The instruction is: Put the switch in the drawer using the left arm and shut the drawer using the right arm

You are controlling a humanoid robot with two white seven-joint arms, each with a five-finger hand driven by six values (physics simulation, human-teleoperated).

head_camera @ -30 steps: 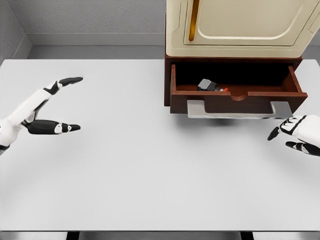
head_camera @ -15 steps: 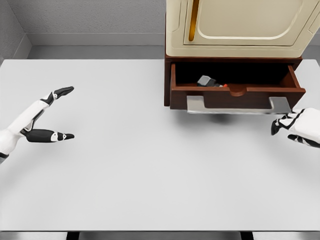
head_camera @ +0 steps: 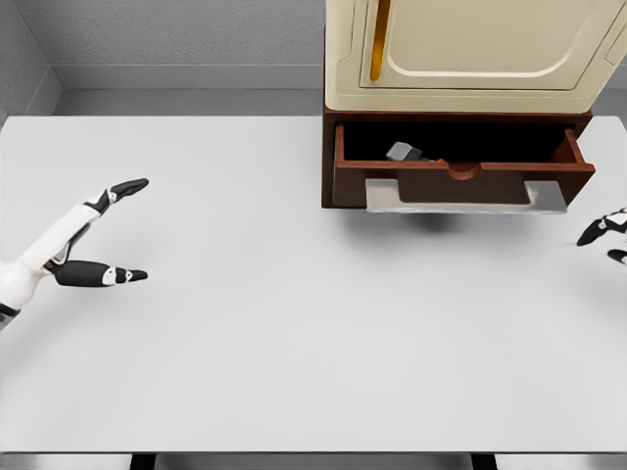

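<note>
drawer (head_camera: 460, 182) pushed further in, switch (head_camera: 402, 152) inside; right hand (head_camera: 609, 235) retreated, grip unclear; left hand (head_camera: 83, 240) splayed, empty.

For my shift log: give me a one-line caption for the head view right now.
Switch lies in the part-open drawer; left hand open over the table, right hand at the right edge.

The table (head_camera: 294, 333) is smooth, matt and pale grey. At about one o'clock the drawer (head_camera: 460, 181) looks like dark red-brown wood with a soft sheen; its handle (head_camera: 466, 197) reads as brushed grey metal. The cabinet (head_camera: 470, 54) above is glossy cream, perhaps enamelled metal, with a brass-coloured strip (head_camera: 378, 41). The left hand (head_camera: 73, 245) at nine o'clock is glossy white and black plastic.
</note>
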